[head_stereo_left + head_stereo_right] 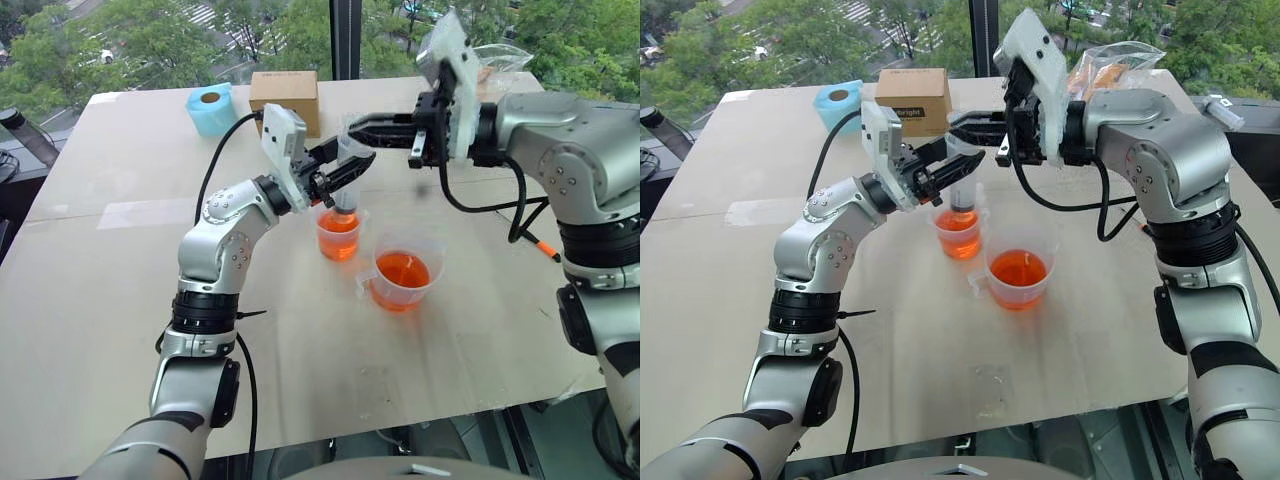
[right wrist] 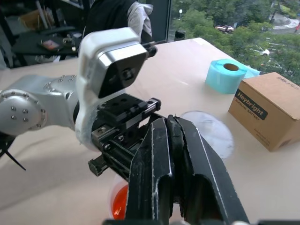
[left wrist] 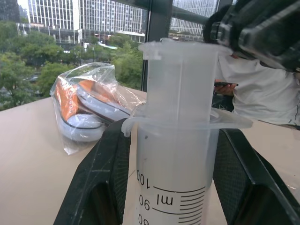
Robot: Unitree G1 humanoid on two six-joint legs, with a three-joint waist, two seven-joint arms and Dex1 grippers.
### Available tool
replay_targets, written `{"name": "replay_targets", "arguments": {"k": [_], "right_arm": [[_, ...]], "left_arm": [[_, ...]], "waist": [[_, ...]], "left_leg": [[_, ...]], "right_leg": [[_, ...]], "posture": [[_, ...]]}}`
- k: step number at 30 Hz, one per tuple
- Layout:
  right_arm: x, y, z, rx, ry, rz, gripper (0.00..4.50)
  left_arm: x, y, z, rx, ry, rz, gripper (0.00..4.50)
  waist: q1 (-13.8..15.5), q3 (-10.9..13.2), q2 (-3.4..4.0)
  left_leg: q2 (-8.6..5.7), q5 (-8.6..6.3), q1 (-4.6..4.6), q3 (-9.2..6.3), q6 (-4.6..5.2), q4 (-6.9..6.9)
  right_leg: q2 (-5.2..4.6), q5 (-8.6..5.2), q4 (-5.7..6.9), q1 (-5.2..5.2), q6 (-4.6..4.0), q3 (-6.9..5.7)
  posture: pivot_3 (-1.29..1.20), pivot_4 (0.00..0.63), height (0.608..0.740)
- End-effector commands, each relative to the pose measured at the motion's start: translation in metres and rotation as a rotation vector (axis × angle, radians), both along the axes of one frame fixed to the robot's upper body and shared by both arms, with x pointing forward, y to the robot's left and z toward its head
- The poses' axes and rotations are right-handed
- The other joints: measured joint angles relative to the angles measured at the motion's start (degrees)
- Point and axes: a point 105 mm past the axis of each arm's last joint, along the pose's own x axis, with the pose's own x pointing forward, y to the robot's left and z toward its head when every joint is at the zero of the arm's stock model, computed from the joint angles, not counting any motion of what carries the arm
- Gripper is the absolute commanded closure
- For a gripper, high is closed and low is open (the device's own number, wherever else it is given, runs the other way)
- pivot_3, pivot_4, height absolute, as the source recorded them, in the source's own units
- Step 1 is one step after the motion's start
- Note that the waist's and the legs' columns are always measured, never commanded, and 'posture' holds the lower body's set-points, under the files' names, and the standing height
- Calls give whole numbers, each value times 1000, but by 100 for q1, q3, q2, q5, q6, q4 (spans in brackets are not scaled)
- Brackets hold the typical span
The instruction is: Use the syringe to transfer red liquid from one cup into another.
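Your left gripper (image 1: 345, 172), centre frame, clamps the syringe (image 1: 347, 180) upright over the far cup (image 1: 339, 236) of red liquid (image 1: 339, 240), while the closed right gripper (image 1: 352, 131) apparently presses its plunger; grip the stiff, slick, light barrel below its flange.

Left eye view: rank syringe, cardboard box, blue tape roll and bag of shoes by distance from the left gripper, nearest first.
1. syringe: clamped upright in the left gripper, tip over the smaller cup.
2. cardboard box: just behind the gripper, at the table's far edge.
3. blue tape roll: far edge, left of the box.
4. bag of shoes: far right corner, behind the right arm.
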Motion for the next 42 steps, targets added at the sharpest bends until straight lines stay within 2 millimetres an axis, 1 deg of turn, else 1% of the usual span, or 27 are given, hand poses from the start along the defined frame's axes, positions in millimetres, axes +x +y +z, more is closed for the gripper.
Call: {"name": "replay_targets", "arguments": {"k": [1, 5, 10, 15, 17, 19, 21, 25, 28, 30, 33, 40, 42], "right_arm": [[-4, 3, -6, -25, -3, 23, 4456], [-4, 4, -4, -13, -4, 23, 4456], [-7, 5, 8, 36, -1, 32, 4456], [-21, 1, 30, 125, 40, 112, 4456], [-29, -1, 36, 153, 64, 162, 4456], [-42, -5, 44, 189, 92, 249, 4456], [-48, -7, 53, 227, 95, 285, 4456], [-46, -12, 80, 364, 101, 292, 4456], [-33, -14, 90, 412, 98, 221, 4456], [-25, -12, 88, 397, 86, 170, 4456], [-17, -8, 79, 356, 88, 120, 4456], [-10, -2, 45, 186, 81, 72, 4456], [-8, -1, 38, 155, 85, 58, 4456]], "left_arm": [[-12, -1, 36, -47, -135, -22, 2474], [-14, -2, 39, -48, -148, -27, 2474], [-17, -2, 41, -42, -156, -39, 2474], [-23, -2, 43, -43, -161, -46, 2474], [-25, -1, 44, -46, -162, -47, 2474], [-27, 0, 44, -46, -161, -45, 2474], [-27, 1, 43, -45, -157, -40, 2474], [-26, 4, 41, -38, -148, -28, 2474], [-27, 4, 39, -37, -142, -30, 2474], [-28, 4, 39, -35, -140, -32, 2474], [-30, 3, 39, -35, -138, -36, 2474], [-33, 3, 44, -39, -147, -44, 2474], [-34, 3, 44, -38, -149, -45, 2474]], "waist": [[2, 5, 10], [-3, 4, 8], [-2, 4, 8], [-3, 5, 9], [-3, 5, 9], [-2, 5, 9], [-3, 5, 9], [-8, 5, 9], [-7, 4, 9], [-1, 4, 9], [-6, 5, 9], [-7, 5, 10], [-6, 5, 10]], "left_leg": [[-1, 0, -1, 1, 0, 1], [-3, 0, 0, 1, 0, 0], [-3, 0, 0, 0, -1, 0], [-3, 0, -1, 0, -1, 0], [-2, 0, -1, -1, -1, -1], [-2, 0, -1, -1, -1, -1], [-2, 0, -1, -1, 0, -1], [-2, 0, 2, -1, -1, -1], [-3, 0, 2, 0, -1, -1], [-3, 0, 2, 1, -1, -1], [-3, 0, 1, 2, 0, -1], [-3, 0, 1, 3, -1, -5], [-3, 0, 0, 1, -1, -5]], "right_leg": [[-2, 0, -1, 0, 0, 0], [-2, 0, 1, -1, 1, 1], [-2, 0, 1, -1, 1, 1], [-3, 0, 0, -1, 1, 1], [-3, 0, 0, -1, 1, 0], [-4, 0, 0, 0, 1, 1], [-4, 0, 0, 0, 1, 3], [-3, 0, 4, 0, 1, 3], [-3, 0, 4, -1, 1, 2], [-3, 0, 4, 0, 1, 3], [-3, 0, 4, -1, 1, 4], [-2, 0, 3, -1, 1, 4], [-2, 0, 2, -2, 1, 2]], "posture": [[0, 150, 740], [0, 150, 740], [0, 150, 740], [0, 150, 740], [0, 150, 740], [0, 150, 740], [0, 150, 740], [0, 150, 740], [0, 150, 740], [0, 150, 740], [0, 150, 740], [0, 150, 740], [0, 150, 740]]}}
